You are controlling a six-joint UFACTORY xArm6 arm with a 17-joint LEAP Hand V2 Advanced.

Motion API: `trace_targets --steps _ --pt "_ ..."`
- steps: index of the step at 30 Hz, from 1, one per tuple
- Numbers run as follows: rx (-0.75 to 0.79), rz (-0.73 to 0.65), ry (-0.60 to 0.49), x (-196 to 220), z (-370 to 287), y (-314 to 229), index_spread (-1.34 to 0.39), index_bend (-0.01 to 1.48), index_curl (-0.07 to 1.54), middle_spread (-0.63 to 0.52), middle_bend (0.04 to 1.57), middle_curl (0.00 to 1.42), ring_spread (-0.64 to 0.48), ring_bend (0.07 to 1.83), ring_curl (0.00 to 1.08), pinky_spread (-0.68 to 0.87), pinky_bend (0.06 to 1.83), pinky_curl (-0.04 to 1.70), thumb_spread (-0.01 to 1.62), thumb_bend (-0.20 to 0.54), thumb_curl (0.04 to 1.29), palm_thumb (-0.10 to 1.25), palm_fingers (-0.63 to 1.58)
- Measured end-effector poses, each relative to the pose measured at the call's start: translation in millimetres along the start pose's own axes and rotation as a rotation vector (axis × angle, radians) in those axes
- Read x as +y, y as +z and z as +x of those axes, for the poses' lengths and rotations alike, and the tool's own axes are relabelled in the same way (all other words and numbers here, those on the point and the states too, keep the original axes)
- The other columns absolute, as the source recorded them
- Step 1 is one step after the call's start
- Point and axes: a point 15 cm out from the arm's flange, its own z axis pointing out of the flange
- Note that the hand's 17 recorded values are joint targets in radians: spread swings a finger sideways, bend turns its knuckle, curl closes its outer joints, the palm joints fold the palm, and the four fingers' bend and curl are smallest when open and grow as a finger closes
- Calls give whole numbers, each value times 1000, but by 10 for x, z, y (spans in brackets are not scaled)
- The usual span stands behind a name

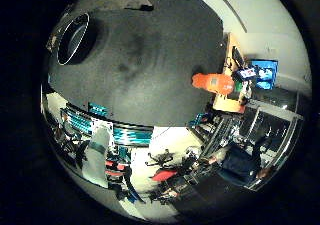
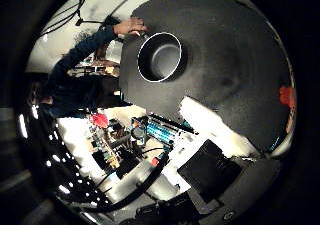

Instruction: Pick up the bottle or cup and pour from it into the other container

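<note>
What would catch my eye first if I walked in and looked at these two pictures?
Probably the bright orange bottle, standing upright near the edge of the round dark grey table. Next, the dark cup with a pale rim, standing upright on the same table, well apart from the bottle. A person's hand rests on the table's edge close to the cup.

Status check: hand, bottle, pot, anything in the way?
Hand: fingers not in view. Orange bottle upright on the dark table, ungrasped. Pot upright, apart. Person's hand at the table edge by pot.
</note>
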Motion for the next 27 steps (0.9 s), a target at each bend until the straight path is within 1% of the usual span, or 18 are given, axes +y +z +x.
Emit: trace_targets --steps 5,9,14,18,22,27 --pt "-48 41 -10 -5 -53 -65 -336 178 330 -22 289 355 163 574 158 481 952 -11 1077 -22 403 710 342" --pt "-144 112 56 81 113 -136 -335 178 329 -28 293 357 157 574 156 476 959 -11 1078 -30 394 666 342" --pt "-252 255 122 111 383 -347 -334 178 328 -29 293 357 162 575 154 475 975 -11 1069 -30 362 597 343" --pt "-285 317 177 140 703 -484 -319 169 322 -22 299 356 162 588 157 473 989 -10 1066 -27 337 554 330" --pt "-375 368 226 199 944 -607 -309 169 315 -20 306 358 170 603 160 480 1004 -9 1061 -25 324 536 318" --pt "-474 427 290 341 1407 -773 -298 172 313 -5 310 357 173 615 160 484 1021 -10 1062 -25 317 531 305"
